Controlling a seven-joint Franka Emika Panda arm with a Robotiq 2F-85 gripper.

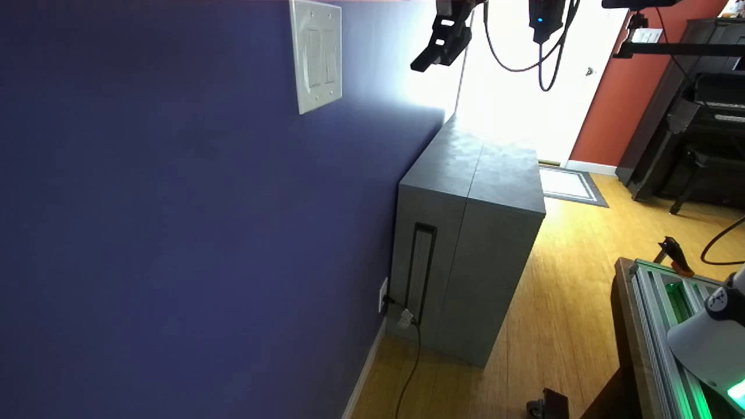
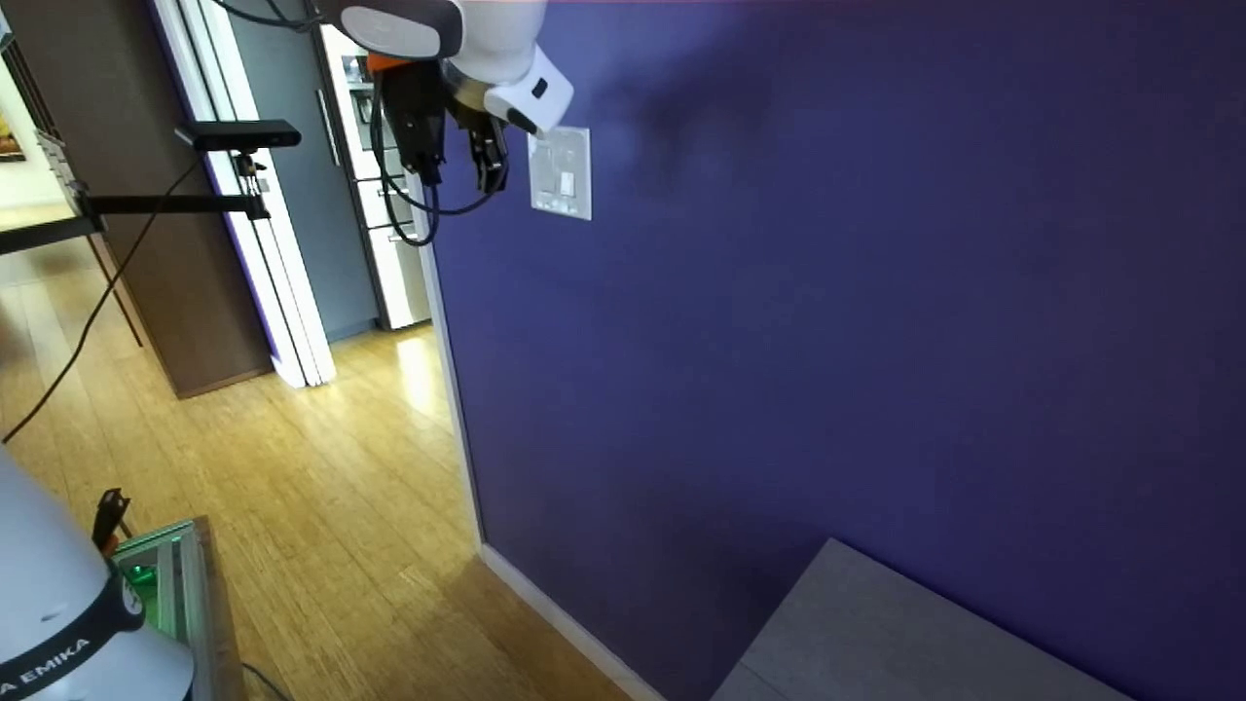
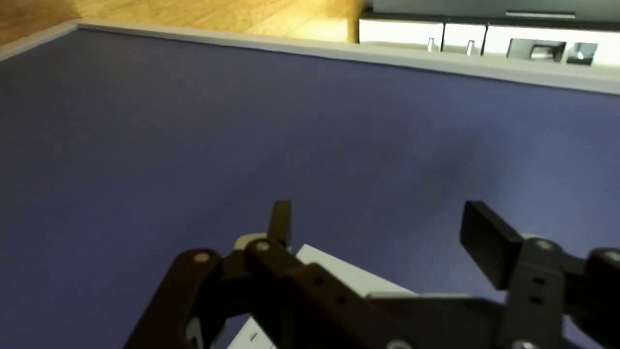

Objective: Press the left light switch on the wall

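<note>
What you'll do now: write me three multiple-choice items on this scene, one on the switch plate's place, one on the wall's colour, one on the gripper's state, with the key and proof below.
1. How high is the switch plate beside the cabinet?
A. Below its top
B. Level with its top
C. Above its top

2. What colour is the wall bearing it?
A. Purple-blue
B. Red
C. Yellow

3. How does the gripper have its fingers?
A. Touching
B. Apart
C. Crossed

Key:
1. C, since both exterior views show it well up the wall, over the cabinet's top.
2. A, since that shade surrounds the switch plate in both exterior views.
3. B, since the wrist view shows a wide gap between them.
</note>
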